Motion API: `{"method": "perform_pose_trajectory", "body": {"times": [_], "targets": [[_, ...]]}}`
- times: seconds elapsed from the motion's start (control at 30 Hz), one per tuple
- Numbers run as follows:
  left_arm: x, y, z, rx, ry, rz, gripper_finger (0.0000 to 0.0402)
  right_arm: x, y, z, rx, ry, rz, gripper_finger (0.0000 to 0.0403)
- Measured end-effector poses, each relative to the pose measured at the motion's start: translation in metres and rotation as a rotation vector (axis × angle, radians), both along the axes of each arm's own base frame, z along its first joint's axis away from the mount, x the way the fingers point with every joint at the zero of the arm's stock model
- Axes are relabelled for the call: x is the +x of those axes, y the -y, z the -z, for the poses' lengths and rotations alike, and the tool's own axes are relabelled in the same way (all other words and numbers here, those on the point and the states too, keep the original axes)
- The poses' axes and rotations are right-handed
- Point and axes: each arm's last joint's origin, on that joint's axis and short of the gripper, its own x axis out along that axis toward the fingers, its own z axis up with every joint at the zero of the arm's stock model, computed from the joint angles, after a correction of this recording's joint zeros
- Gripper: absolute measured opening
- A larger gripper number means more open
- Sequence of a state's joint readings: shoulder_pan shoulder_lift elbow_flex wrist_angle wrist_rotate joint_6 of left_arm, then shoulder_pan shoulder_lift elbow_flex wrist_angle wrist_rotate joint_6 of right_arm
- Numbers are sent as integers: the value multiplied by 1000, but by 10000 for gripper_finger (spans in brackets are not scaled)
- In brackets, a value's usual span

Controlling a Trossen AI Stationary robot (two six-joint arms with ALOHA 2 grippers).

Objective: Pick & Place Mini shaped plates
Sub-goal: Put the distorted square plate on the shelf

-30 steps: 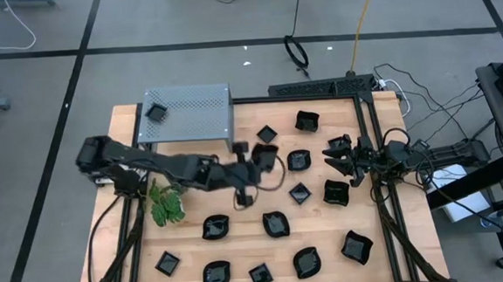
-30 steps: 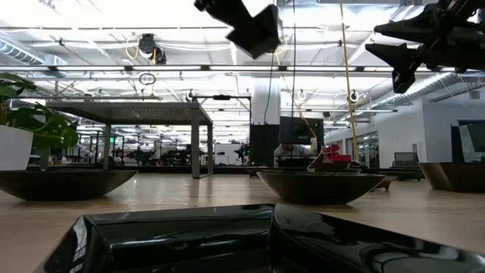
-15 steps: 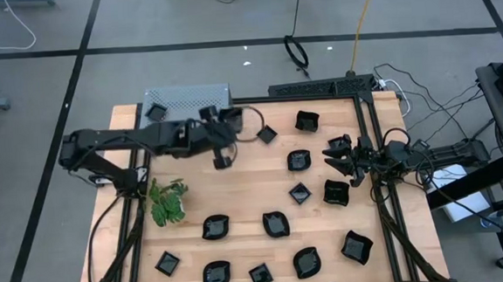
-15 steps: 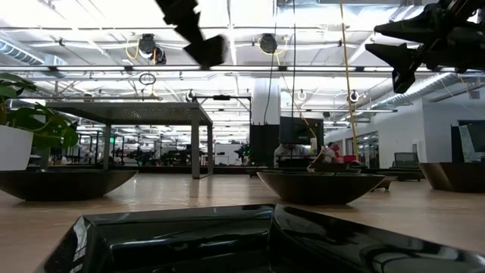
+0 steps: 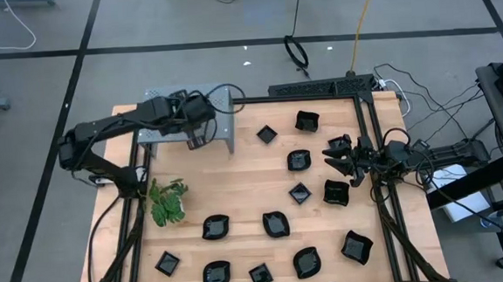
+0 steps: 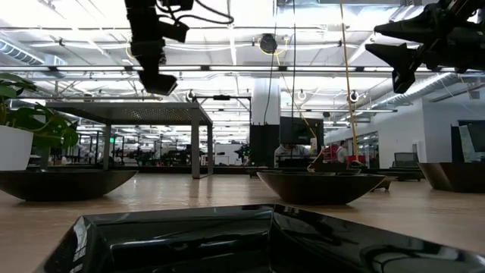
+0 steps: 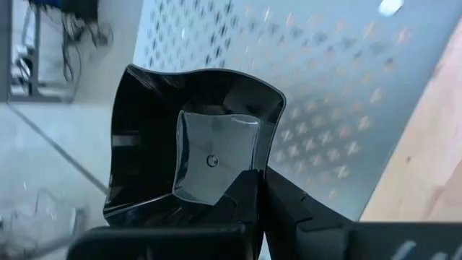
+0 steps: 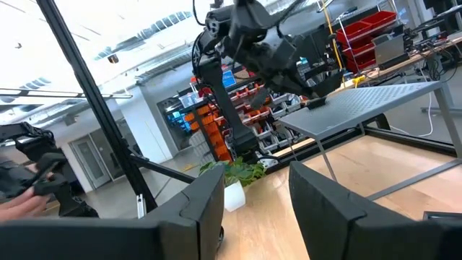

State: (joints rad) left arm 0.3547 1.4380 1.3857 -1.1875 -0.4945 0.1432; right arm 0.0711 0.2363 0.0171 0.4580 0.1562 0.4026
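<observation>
the left gripper [image 5: 192, 138], pinched on a mini shaped plate [image 7: 193, 162], now sits over the grey perforated shelf [image 5: 218, 97] at about ten o'clock on the table; a second ago it hung near the table's centre, then swung toward eleven o'clock, carrying the plate along.

I log glossy black mini shaped plates [image 5: 276, 224], a grey perforated shelf [image 5: 220, 116], a pale wood table [image 5: 236, 181] and a green plant [image 5: 166, 203].
</observation>
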Motion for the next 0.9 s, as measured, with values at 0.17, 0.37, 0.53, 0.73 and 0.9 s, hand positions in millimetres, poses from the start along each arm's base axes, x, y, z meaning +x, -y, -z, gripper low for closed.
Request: {"method": "perform_pose_trajectory", "body": {"times": [0.17, 0.37, 0.53, 0.73, 0.9], "targets": [[-14, -17, 2, -51, -26, -102, 6, 0, 0, 0, 0, 0, 0, 144], [-24, -29, 5, -150, -13, -154, 9, 0, 0, 0, 0, 0, 0, 144], [-29, -36, 12, -161, -33, -176, 8, 0, 0, 0, 0, 0, 0, 144], [-27, -40, 24, -153, -24, -166, 17, 0, 0, 0, 0, 0, 0, 144], [-27, -44, 28, -146, -3, -184, 25, 0, 0, 0, 0, 0, 0, 144]]}}
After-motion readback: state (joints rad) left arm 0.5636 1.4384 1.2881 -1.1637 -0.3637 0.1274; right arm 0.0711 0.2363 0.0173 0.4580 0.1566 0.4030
